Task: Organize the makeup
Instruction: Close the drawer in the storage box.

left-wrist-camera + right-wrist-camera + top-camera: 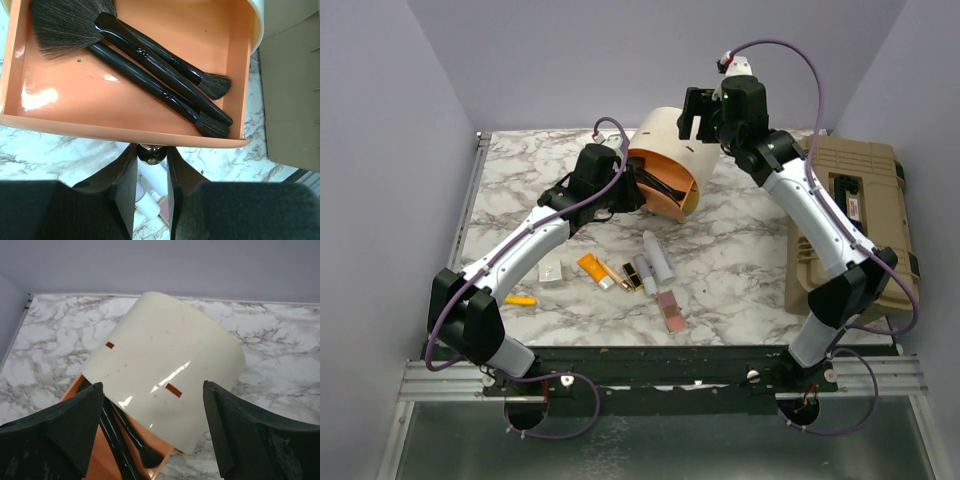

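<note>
Left tool (pixel 151 150) pinched nearly closed on knob (pixel 151 156) of orange drawer (pixel 75 100), brushes (pixel 150 65) inside; right tool (pixel 152 386) gaped wide over cream case (pixel 165 350), holding nothing; makeup lay on bench (pixel 740 260) near arm bases: compact (pixel 551 271), orange tube (pixel 590 267), lipsticks (pixel 633 275), white tubes (pixel 658 257), palette (pixel 671 311); all probably light, rigid, slick; tubes likely to roll, so grip across barrel mid-length; palette, compact lay flat, best pinched by edges.
</note>
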Available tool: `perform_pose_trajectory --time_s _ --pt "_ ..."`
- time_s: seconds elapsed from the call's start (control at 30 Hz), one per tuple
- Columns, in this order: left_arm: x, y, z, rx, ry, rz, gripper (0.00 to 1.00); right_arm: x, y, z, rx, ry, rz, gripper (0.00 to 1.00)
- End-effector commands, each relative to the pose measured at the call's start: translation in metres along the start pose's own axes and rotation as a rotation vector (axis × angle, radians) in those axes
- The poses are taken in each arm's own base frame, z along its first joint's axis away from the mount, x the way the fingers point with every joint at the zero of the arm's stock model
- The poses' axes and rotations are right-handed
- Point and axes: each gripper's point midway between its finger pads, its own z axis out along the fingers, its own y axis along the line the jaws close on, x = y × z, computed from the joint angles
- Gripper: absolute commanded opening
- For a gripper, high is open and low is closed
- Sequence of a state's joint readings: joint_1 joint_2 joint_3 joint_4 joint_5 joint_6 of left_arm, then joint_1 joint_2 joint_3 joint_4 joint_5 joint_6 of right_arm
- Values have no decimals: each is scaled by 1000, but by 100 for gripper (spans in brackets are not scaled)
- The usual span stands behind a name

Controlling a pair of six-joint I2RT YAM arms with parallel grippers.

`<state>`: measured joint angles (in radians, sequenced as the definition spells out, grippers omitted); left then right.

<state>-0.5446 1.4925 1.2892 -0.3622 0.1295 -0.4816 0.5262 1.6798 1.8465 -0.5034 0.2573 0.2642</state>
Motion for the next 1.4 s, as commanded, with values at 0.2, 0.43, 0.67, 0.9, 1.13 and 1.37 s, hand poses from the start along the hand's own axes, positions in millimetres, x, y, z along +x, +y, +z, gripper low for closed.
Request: perform_pose_trajectory --time_s 0.2,0.43,0.67,0.9,1.13,1.37 --pt "-9 -7 0 17 -11 17 1 15 15 35 -275 195 154 75" --pt "-10 -8 -1 22 -15 12 1 42 19 35 -348 282 117 72" --pt "-16 -15 -3 43 -24 -12 1 63 18 42 -352 352 118 79" --pt "-12 -15 -1 46 -13 -12 1 63 13 46 -353 347 101 82" --pt "-18 -17 -2 44 -28 -21 1 76 24 40 -426 403 134 82" --pt "-18 -19 2 56 -18 -20 1 96 11 48 -370 438 108 82"
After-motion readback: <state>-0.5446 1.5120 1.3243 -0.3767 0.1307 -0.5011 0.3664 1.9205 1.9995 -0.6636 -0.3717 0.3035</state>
